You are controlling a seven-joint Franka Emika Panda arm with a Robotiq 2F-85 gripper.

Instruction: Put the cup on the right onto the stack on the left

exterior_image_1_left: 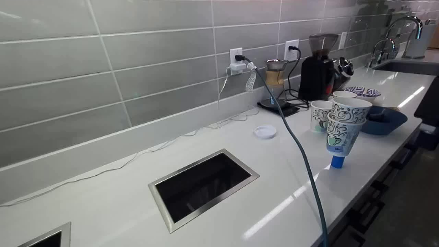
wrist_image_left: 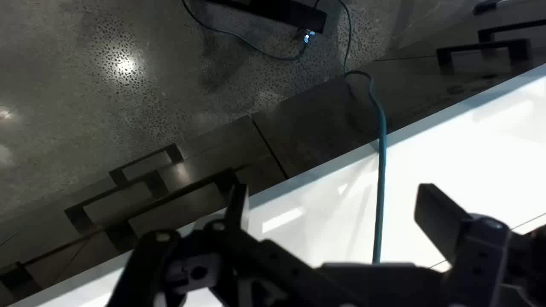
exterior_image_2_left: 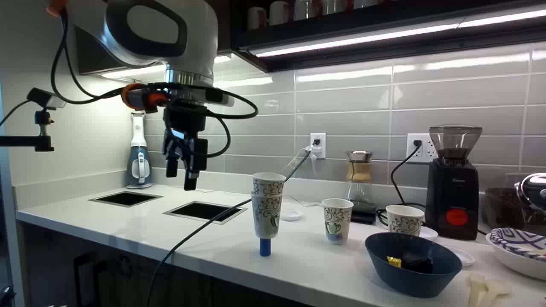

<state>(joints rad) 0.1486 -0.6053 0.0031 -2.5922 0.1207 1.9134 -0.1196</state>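
The stack (exterior_image_2_left: pixel 268 209) is a column of nested white cups with a teal pattern, upright on a small blue support near the counter's front edge. The stack also shows in an exterior view (exterior_image_1_left: pixel 344 132). To its right stands a single white cup with a teal pattern (exterior_image_2_left: pixel 337 224), also in an exterior view (exterior_image_1_left: pixel 319 116). A similar white cup (exterior_image_2_left: pixel 404 221) stands farther right, partly hidden by the dark blue bowl. My gripper (exterior_image_2_left: pixel 181 177) is open and empty, above the counter and left of the stack. In the wrist view my gripper (wrist_image_left: pixel 335 209) has widely spread fingers; no cup shows there.
A blue-green cable (exterior_image_2_left: pixel 204 224) runs across the counter close to the stack. A dark blue bowl (exterior_image_2_left: pixel 409 281), a coffee grinder (exterior_image_2_left: pixel 452 196) and a glass coffee maker (exterior_image_2_left: pixel 359 183) stand right. A white lid (exterior_image_1_left: pixel 264 131) lies behind the stack. Two framed openings (exterior_image_2_left: pixel 204 212) sit in the counter.
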